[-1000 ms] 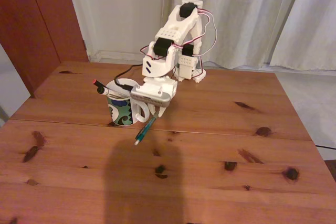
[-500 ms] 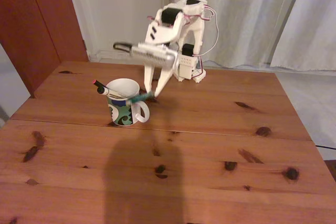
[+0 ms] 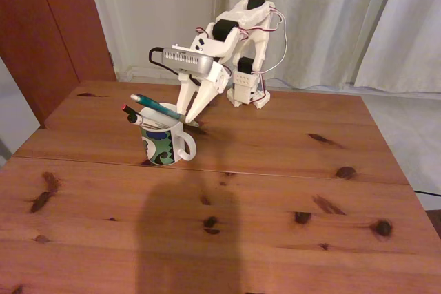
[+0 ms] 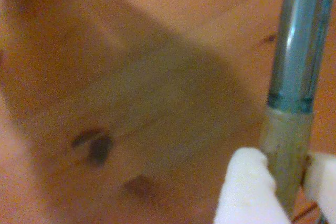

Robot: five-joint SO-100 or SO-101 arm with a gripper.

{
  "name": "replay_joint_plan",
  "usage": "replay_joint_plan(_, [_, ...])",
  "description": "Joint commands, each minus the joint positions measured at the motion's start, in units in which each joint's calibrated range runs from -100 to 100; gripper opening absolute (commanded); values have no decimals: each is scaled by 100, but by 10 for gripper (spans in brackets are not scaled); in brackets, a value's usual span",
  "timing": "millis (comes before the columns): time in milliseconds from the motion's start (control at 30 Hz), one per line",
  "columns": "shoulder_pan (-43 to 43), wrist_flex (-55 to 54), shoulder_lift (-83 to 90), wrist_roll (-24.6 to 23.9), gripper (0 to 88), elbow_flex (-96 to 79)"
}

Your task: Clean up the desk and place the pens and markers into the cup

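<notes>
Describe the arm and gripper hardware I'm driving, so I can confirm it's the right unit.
A white printed arm with black servo blocks at the joints and thin red, white and black wires looping along its links. A grey ribbed module with a black cable sits on the wrist. The gripper has long tapered white fingers.

No readable text, brand, number or sign appears in either view. The white ceramic mug with the green, blue and black swirl (image 3: 162, 144), left of centre in the fixed view, carries a pattern only, and the blurred wrist view shows no lettering.
</notes>
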State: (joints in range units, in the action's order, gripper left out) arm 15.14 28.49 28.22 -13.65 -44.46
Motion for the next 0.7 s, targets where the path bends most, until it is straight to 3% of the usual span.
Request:
replay_joint_plan(0, [138,-497,310,-128,7,-108])
replay_joint_plan(667, [572,-557,2097,-322,7,-1424])
